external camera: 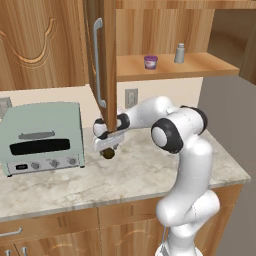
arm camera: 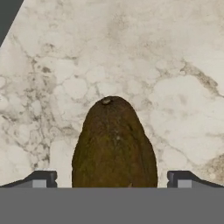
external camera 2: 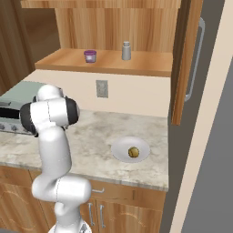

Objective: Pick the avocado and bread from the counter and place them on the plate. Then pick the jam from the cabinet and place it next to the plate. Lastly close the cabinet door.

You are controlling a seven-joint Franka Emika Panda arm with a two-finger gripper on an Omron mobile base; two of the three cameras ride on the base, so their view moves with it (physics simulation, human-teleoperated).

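avocado lies lengthwise between the open end effector tips, stem end pointing away.

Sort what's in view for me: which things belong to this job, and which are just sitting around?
Job:
avocado, between the jaws
bread, on the plate
jam, on the cabinet shelf
cabinet door, open
counter

Lying about:
toaster oven
grey shaker, beside the jam
wall socket
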